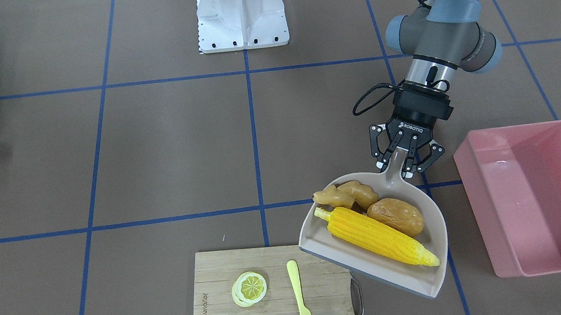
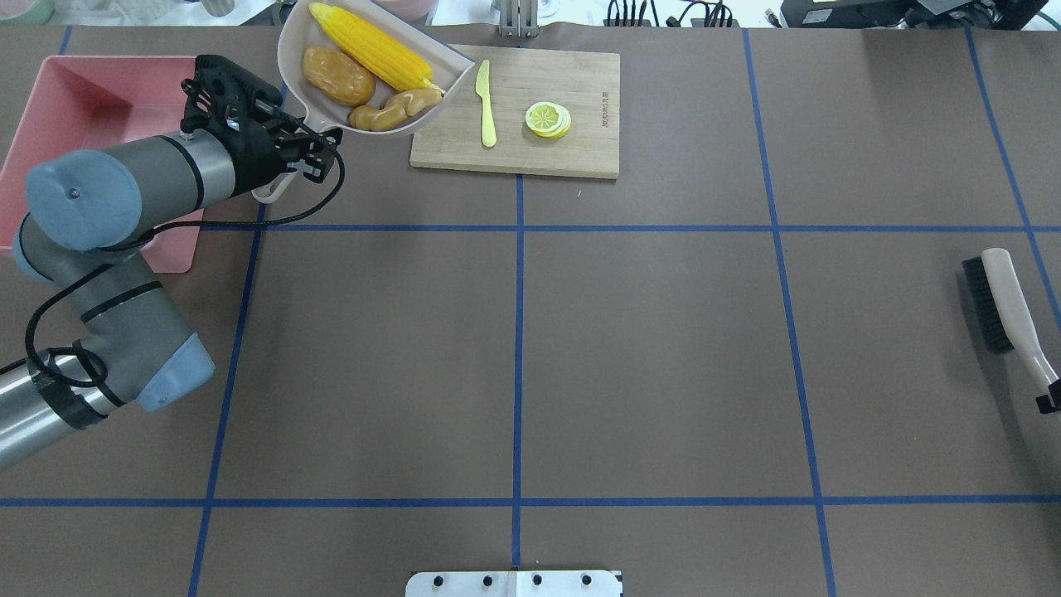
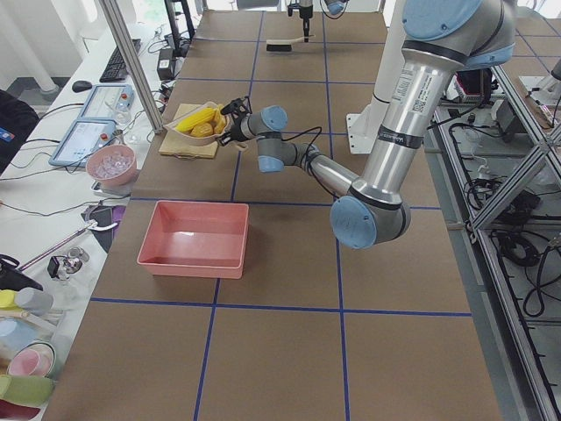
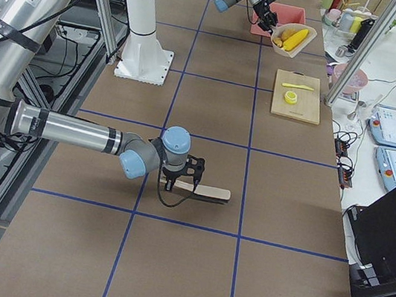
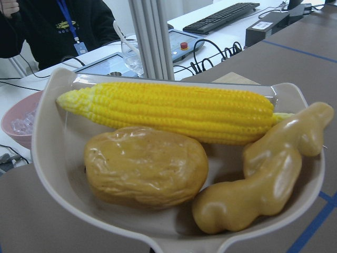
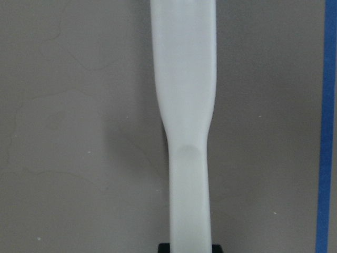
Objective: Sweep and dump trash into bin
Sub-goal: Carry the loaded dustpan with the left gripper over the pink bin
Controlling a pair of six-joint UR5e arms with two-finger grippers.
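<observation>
My left gripper is shut on the handle of the beige dustpan and holds it raised, between the cutting board's corner and the bin. In the pan lie the yellow corn cob, the brown potato and the tan ginger root. They fill the left wrist view: corn, potato, ginger. The pink bin stands empty on the table beside the pan. My right gripper is shut on the handle of a brush low at the table's far right edge.
A wooden cutting board holds a lemon slice and a yellow knife, next to the dustpan. The robot's white base plate sits at the table's middle edge. Blue tape lines cross the brown table.
</observation>
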